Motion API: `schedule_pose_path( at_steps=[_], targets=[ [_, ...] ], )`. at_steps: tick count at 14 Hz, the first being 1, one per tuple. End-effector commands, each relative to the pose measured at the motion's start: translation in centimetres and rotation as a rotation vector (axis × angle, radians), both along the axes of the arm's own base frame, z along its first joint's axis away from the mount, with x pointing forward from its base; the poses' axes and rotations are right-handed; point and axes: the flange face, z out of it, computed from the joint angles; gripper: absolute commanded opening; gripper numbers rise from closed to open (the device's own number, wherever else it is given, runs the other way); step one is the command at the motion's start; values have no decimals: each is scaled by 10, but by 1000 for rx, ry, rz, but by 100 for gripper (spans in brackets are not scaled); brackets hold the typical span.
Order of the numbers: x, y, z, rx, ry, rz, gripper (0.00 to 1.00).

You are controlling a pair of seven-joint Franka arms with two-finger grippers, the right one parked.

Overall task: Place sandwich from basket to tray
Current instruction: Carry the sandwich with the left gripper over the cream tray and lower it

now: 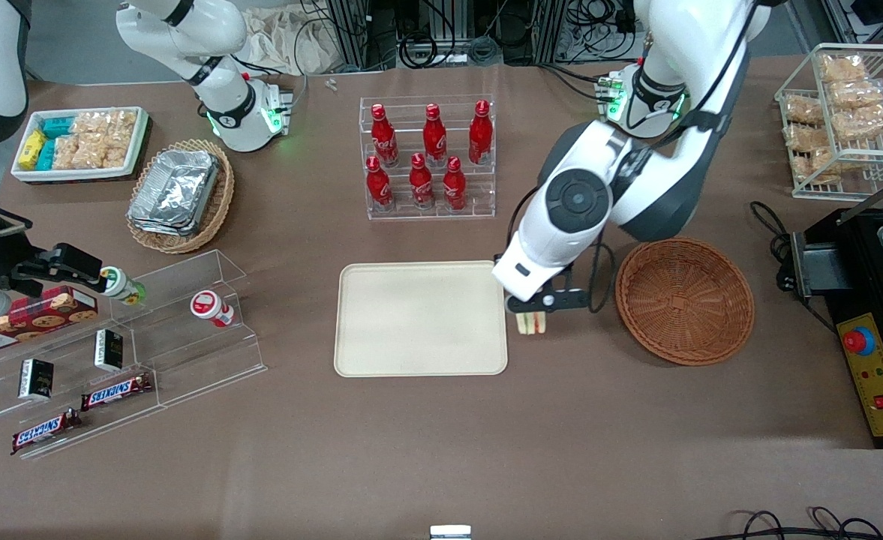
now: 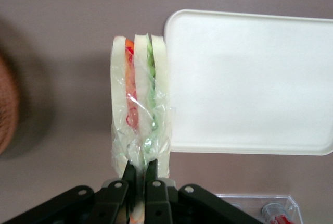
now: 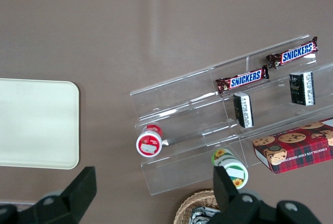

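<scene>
The wrapped sandwich (image 2: pixel 139 104), white bread with orange, pink and green layers, hangs in the air, and my left gripper (image 2: pixel 139 174) is shut on its plastic wrap at one end. In the front view the sandwich (image 1: pixel 530 322) shows just below the gripper (image 1: pixel 535 309), between the cream tray (image 1: pixel 420 319) and the reddish-brown wicker basket (image 1: pixel 685 300), close to the tray's edge. The tray (image 2: pixel 250 78) lies flat with nothing on it. The basket holds nothing.
A clear rack of red bottles (image 1: pixel 427 157) stands farther from the front camera than the tray. A tan basket of foil trays (image 1: pixel 180 195), a white snack bin (image 1: pixel 81 142) and clear display steps (image 1: pixel 126 345) lie toward the parked arm's end. A wire snack rack (image 1: pixel 842 120) and black control box (image 1: pixel 872 322) sit at the working arm's end.
</scene>
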Motion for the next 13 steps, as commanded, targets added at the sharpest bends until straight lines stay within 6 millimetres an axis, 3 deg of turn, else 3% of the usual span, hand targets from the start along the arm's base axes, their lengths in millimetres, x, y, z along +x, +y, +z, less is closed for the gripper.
schedule_pose_path(
  at_steps=[1, 5, 8, 11, 12, 13],
  targets=[
    [4, -34, -37, -46, -25, -32, 0],
    [1, -56, -93, -75, -14, -49, 0],
    [2, -58, -132, -76, 5, -42, 0],
    [2, -57, -143, -68, 15, -39, 0],
    [1, -56, -144, -67, 19, -34, 42],
    [2, -55, -143, -66, 17, -35, 99]
  ],
)
